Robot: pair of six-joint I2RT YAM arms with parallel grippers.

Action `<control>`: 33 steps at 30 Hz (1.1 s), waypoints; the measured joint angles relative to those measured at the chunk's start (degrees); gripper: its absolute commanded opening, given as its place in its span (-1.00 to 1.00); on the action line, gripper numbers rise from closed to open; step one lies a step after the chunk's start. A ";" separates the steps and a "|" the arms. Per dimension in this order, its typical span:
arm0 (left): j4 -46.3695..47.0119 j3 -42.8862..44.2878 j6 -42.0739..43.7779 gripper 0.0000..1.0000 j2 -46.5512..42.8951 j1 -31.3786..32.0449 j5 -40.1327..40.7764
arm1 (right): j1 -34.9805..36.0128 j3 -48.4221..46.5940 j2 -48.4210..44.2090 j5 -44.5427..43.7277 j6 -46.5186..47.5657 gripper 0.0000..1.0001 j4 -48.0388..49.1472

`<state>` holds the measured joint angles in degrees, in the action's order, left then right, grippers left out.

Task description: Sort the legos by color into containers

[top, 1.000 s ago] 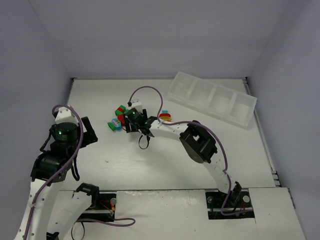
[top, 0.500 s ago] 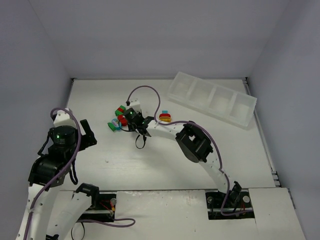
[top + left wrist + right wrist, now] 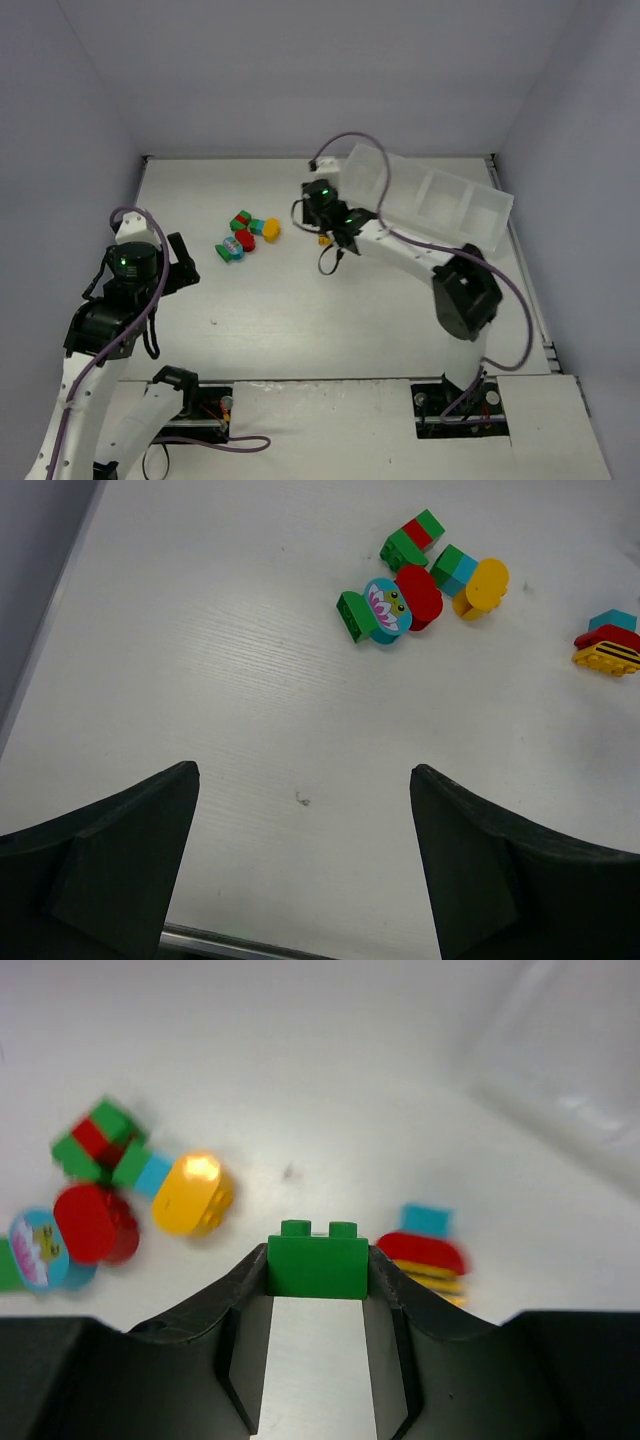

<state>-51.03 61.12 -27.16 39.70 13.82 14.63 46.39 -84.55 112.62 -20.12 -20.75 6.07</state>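
Right tool is clenched on one green brick. In the right wrist view the brick sits between the two fingertips with its studs pointing up, and it seems lifted off the surface.

From above, the tray lies to the far right of this tool. Its long axis runs on a diagonal, from the far middle of the surface down toward the right wall. The left end compartment is the one nearest to the tool, just beside the wrist, and the arm partly hides it. I think the coming move is therefore a short carry to the far right, and the right arm is clearly the nearer one for it.

Left tool is released, with jaws wide and nothing between them. It hangs near the left wall, well apart from the tray.

On the surface a small stack of red, yellow and teal lies just beside the held brick. The other bricks lie in a loose group to the left, between the two arms. I see no brick in the compartments that are visible.
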 measured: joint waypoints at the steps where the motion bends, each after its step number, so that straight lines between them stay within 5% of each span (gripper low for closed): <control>1: 0.37 -0.02 -0.02 0.60 0.59 0.00 -0.26 | -2.49 2.16 -4.26 -0.02 0.11 -1.00 0.63; 9: 3.76 -0.28 -0.11 0.60 6.23 0.00 -2.12 | -29.81 19.89 -27.82 -1.01 0.90 -1.00 3.58; 21: 7.15 -2.84 -1.64 0.60 12.72 0.00 -4.42 | -53.02 24.74 -23.08 3.91 -1.57 -0.88 1.42; 24: 7.45 -3.69 -2.38 0.60 13.31 0.00 -4.92 | -55.93 23.10 -18.86 4.20 -2.16 -0.78 1.03; 33: 7.67 -4.79 -4.35 0.60 13.51 0.00 -5.40 | -56.92 20.15 -11.45 5.53 -3.21 0.12 -0.17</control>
<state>-43.35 56.34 -31.51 53.21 13.82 9.23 -10.52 -64.40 101.16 -14.59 -23.97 5.89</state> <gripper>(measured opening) 0.799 0.509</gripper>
